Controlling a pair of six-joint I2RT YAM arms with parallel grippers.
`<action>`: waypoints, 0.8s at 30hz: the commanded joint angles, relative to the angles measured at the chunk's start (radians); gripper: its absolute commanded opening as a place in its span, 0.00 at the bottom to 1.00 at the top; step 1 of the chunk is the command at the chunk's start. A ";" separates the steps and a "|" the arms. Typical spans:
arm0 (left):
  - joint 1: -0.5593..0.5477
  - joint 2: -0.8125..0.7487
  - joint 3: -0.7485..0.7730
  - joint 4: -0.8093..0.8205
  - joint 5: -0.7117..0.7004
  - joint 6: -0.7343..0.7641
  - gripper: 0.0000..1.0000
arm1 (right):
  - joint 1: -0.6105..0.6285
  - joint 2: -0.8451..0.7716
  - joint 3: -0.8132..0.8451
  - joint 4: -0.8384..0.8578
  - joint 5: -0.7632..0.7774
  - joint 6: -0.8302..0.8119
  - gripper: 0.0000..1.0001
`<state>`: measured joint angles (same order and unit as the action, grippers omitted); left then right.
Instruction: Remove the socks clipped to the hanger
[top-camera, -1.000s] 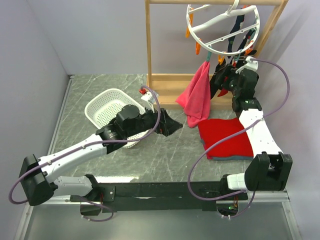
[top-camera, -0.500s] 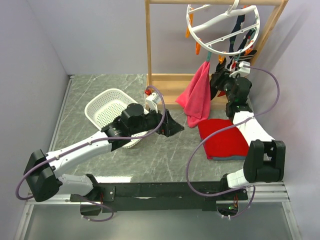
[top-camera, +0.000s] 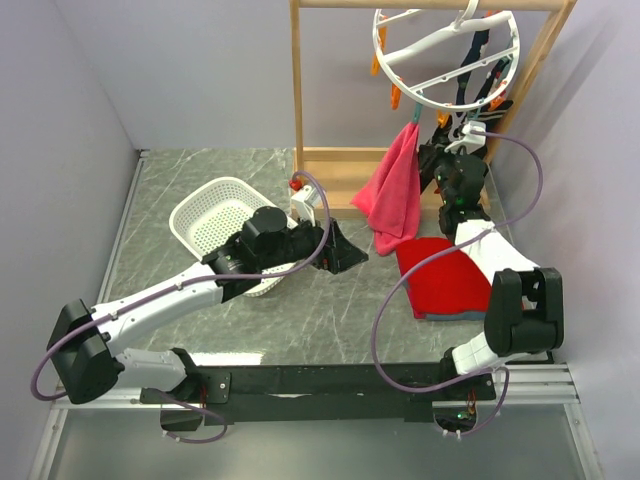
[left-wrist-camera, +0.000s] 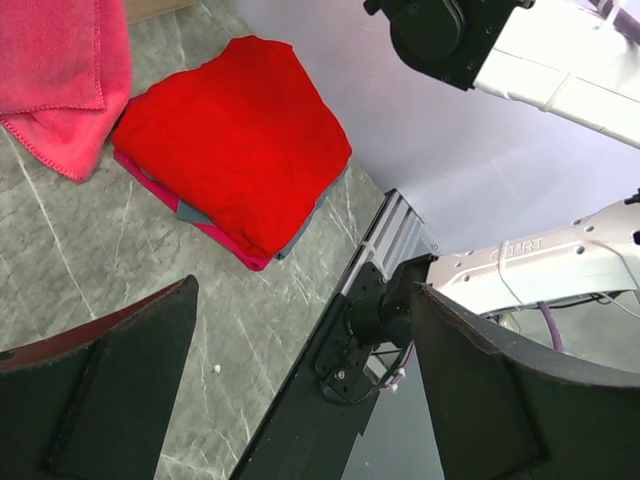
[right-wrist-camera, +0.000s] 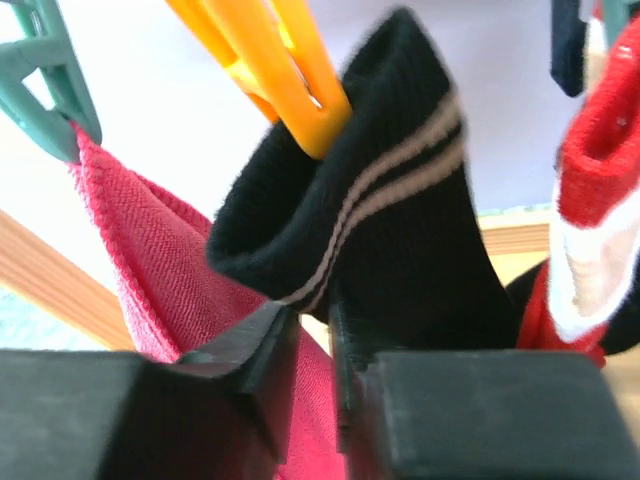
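Right gripper (right-wrist-camera: 315, 320) up under the hanger (top-camera: 380, 45), among the hanging laundry. Jaws drawn to a thin slit.

Black sock (right-wrist-camera: 400, 200), tan stripes, hangs right above the fingers from an orange clip (right-wrist-camera: 270, 60). Its lower end drops behind the right-hand finger at the slit's edge. Cannot tell whether any cloth is pinched.

Pink towel (right-wrist-camera: 150, 260) to the left of the fingers, on a teal clip (right-wrist-camera: 50, 80); pink shows through the slit.

Red-and-white sock (right-wrist-camera: 590, 200) close on the fingers' right.

Left gripper (left-wrist-camera: 305, 290) high over the table, well apart from the hanger. Jaws spread wide, nothing between them. Folded red cloth (left-wrist-camera: 240, 140) lies ahead of it; white basket (top-camera: 200, 210) under its arm
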<state>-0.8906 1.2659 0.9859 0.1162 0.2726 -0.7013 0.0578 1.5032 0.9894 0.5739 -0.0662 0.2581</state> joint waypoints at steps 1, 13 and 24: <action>0.004 -0.039 -0.006 0.046 0.005 -0.012 0.91 | 0.023 -0.067 -0.005 0.000 0.065 -0.036 0.12; 0.005 0.004 0.028 0.085 0.033 -0.017 0.96 | 0.080 -0.184 0.247 -0.711 0.218 -0.013 0.00; 0.036 0.154 0.236 0.112 0.105 0.037 0.96 | 0.105 -0.251 0.475 -1.141 0.128 0.004 0.00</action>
<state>-0.8780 1.3613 1.0988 0.1638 0.3199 -0.7002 0.1577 1.3087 1.3773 -0.4015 0.1268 0.2493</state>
